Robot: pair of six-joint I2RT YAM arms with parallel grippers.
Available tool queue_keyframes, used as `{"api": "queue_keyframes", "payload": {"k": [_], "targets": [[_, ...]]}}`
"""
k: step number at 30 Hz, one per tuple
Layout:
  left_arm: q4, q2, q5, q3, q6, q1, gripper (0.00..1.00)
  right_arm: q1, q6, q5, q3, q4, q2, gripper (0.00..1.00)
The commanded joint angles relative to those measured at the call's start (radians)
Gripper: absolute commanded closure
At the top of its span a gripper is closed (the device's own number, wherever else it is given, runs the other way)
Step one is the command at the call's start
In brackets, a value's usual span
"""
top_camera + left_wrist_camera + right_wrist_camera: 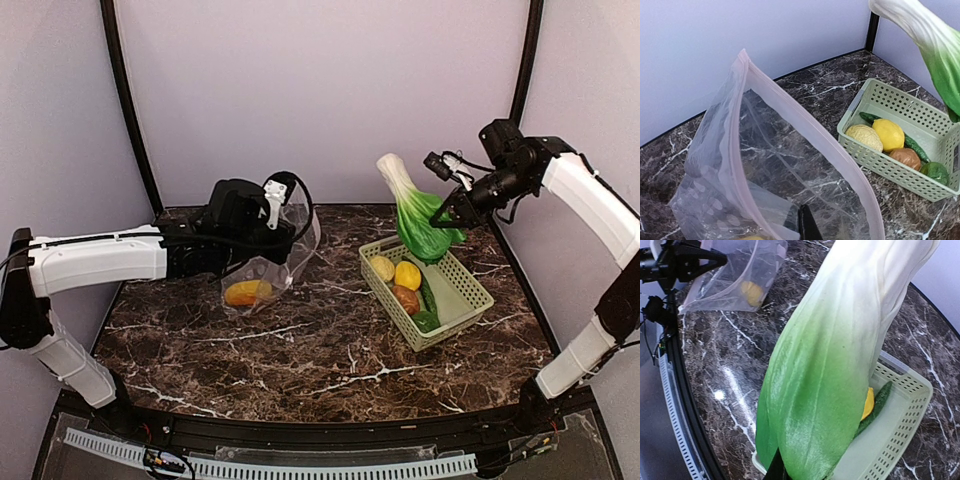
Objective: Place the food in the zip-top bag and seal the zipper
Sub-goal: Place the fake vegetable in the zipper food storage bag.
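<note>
My right gripper [447, 217] is shut on the green leaf end of the bok choy [418, 212] and holds it in the air above the basket's far end, white stem up. The bok choy fills the right wrist view [835, 360]. My left gripper [270, 222] is shut on the zip-top bag [268, 262], holding its mouth up and open toward the right; one dark finger [807, 225] shows at the rim. The pinkish zipper [805, 125] rings the mouth. An orange piece [247, 292] lies inside the bag. A lemon, a pale wrinkled round piece, a potato [406, 299] and green pieces [428, 318] lie in the basket.
The light-green lattice basket [470, 300] stands right of centre on the dark marble table [320, 350]. Grey walls and black posts close the back and sides. Bare marble lies between the bag and the basket.
</note>
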Motion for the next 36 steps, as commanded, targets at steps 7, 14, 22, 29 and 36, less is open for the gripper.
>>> {"api": "queue_keyframes", "payload": {"k": [7,14,22,29,36], "targets": [[-0.357,0.15,-0.091,0.349,0.444,0.14,0.99,-0.002,0.077,-0.321,0.096,0.019,0.034,1.0],[-0.547,0.29,-0.014,0.61,0.603,0.165,0.99,-0.002,0.152,-0.367,0.109,0.076,0.064,1.0],[-0.472,0.353,0.312,0.546,0.352,0.164,0.99,-0.002,0.224,-0.518,0.015,0.087,0.068,1.0],[-0.246,0.314,0.43,0.433,0.169,0.163,0.99,-0.002,0.239,-0.68,-0.084,0.043,0.081,1.0],[-0.109,0.314,0.441,0.342,0.029,0.156,0.99,0.006,0.201,-0.824,-0.162,-0.025,0.117,1.0]]}}
